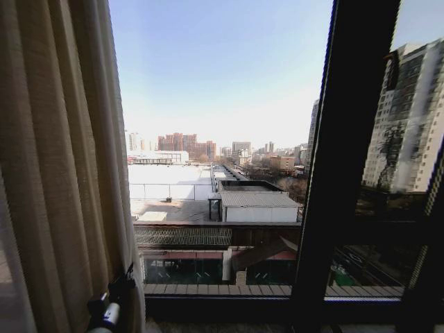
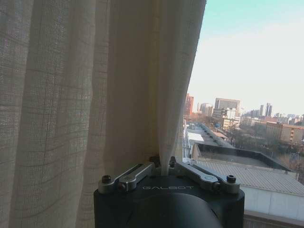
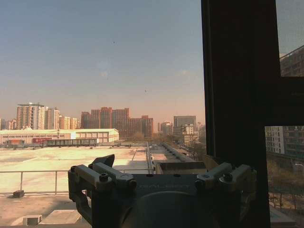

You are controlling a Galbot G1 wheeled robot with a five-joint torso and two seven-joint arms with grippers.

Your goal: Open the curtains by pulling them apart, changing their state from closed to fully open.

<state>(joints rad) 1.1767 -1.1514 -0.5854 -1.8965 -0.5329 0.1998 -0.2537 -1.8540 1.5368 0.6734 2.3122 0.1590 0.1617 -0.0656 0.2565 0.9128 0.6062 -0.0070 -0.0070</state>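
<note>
— Jaws of the left gripper [image 2: 162, 165] pinch the edge of the curtains [image 1: 55, 159], bunched left of the window frame [image 1: 347, 159]; right gripper [image 3: 161, 173] open.
— Thin fold could slip free.

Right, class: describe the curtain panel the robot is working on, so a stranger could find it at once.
Start at the big window over the city. On its left side hangs the curtain, bunched in cream pleats. The left gripper pinches its inner edge low down; unlike the dark window frame bar opposite, it is soft, pale and translucent.
</note>
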